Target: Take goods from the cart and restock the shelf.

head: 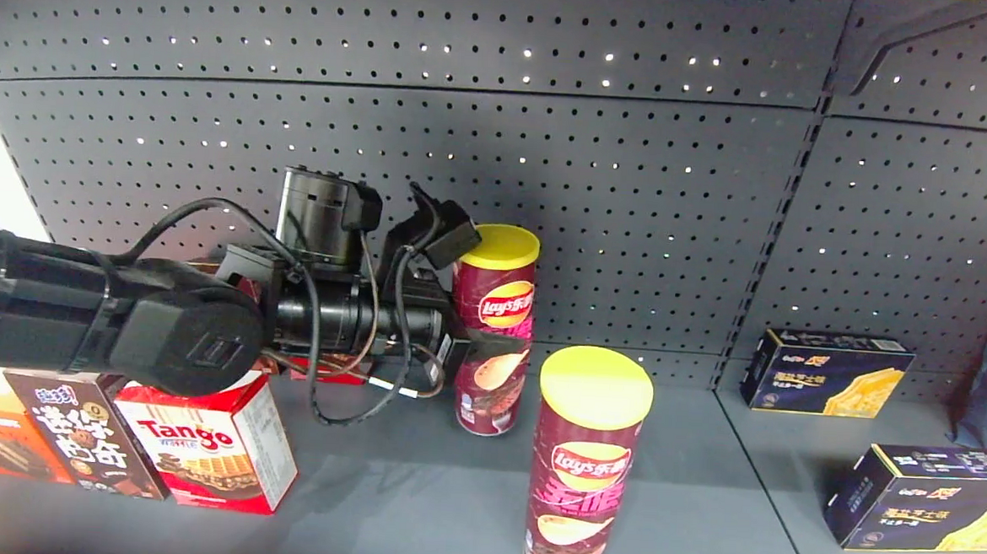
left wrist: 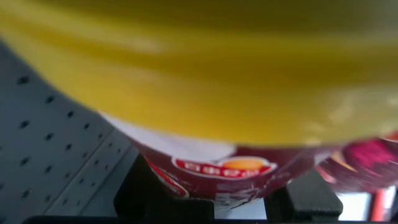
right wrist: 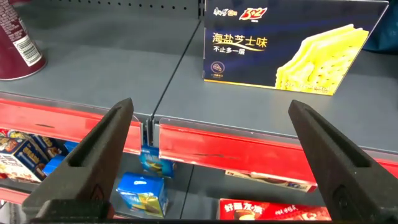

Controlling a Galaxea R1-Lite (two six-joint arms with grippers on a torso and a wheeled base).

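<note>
A maroon chips can with a yellow lid (head: 493, 311) stands upright near the back of the grey shelf (head: 397, 508). My left gripper (head: 490, 346) is shut on its middle from the left. In the left wrist view the can (left wrist: 224, 168) and its lid loom close, with a dark finger (left wrist: 140, 193) on each side of the body. A second, matching chips can (head: 589, 464) stands free nearer the front. My right gripper (right wrist: 214, 162) is open and holds nothing, hovering in front of the shelf's red edge rail (right wrist: 236, 146), facing a dark blue cracker box (right wrist: 283, 53).
A red wafer box (head: 210, 452) and a brown chocolate box (head: 84, 441) stand under my left arm. Two dark blue boxes (head: 826, 372) (head: 930, 498) sit on the right shelf section. A pegboard wall (head: 633, 191) closes the back. Packets (right wrist: 146, 193) lie on a lower shelf.
</note>
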